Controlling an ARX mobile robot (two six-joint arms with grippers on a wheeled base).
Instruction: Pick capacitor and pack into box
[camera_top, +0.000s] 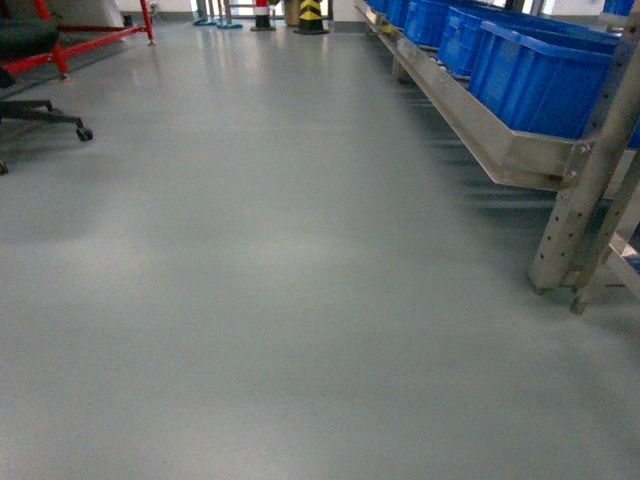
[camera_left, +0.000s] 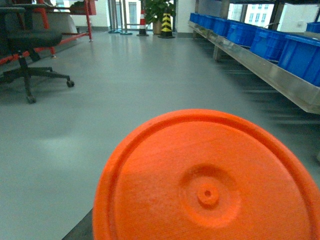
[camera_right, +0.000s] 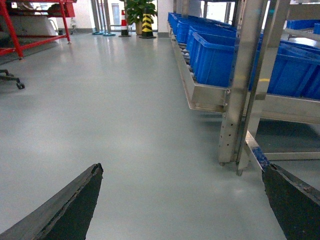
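Observation:
An orange-red round face with a small centre dimple fills the lower part of the left wrist view; it is the end of the capacitor (camera_left: 207, 192), seen very close. It sits in my left gripper and hides the jaws, apart from a sliver of one dark finger (camera_left: 80, 231) at its lower left. My right gripper (camera_right: 181, 169) is open above bare floor, its two dark fingers far apart with nothing between them. The box is out of view. Neither gripper shows in the head view.
Grey floor (camera_top: 260, 280) stretches ahead. A metal rack (camera_top: 570, 190) carrying blue bins (camera_top: 540, 75) runs along the right. At the far left stand an office chair (camera_top: 30, 75) and a red frame (camera_top: 95, 40), with a striped bollard (camera_top: 311, 15) at the back.

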